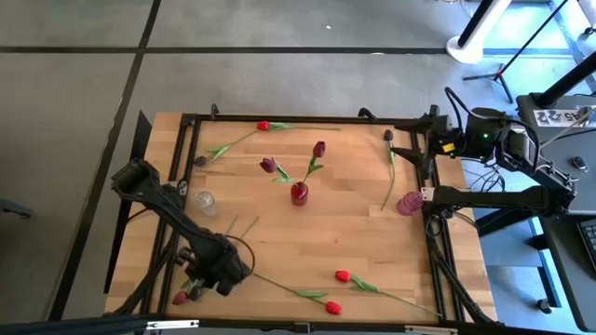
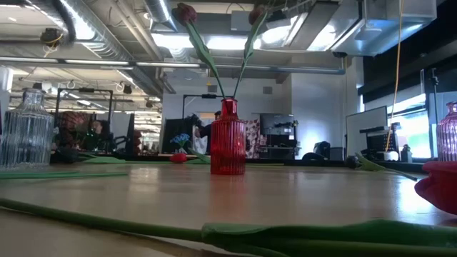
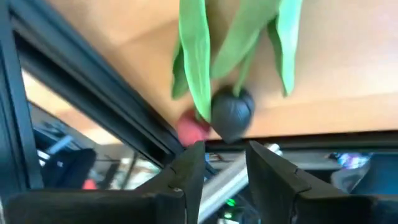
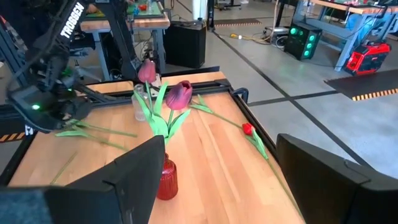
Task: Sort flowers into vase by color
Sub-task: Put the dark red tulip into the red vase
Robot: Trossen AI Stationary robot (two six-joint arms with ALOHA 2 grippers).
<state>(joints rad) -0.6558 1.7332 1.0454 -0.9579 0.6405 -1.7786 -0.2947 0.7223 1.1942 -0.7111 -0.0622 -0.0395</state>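
My left gripper [image 3: 225,149] is low over the table's near left corner [image 1: 191,288] and stands open. Just ahead of its fingertips lie two flowers, a near-black bud [image 3: 232,110] and a red bud [image 3: 191,129], their green leaves [image 3: 196,56] flat on the wood. Whether a fingertip touches a bud I cannot tell. The red vase [image 1: 299,193] at the table's middle holds two maroon flowers [image 1: 319,149]. My right gripper [image 4: 217,186] hangs open, high over the right edge [image 1: 416,154].
A clear vase [image 1: 205,202] stands left of the middle and a pink vase [image 1: 408,203] at the right. Loose flowers lie at the far edge [image 1: 264,125], far left [image 1: 200,160], far right [image 1: 388,135] and near edge [image 1: 342,275]. A black frame [image 1: 186,140] rims the table.
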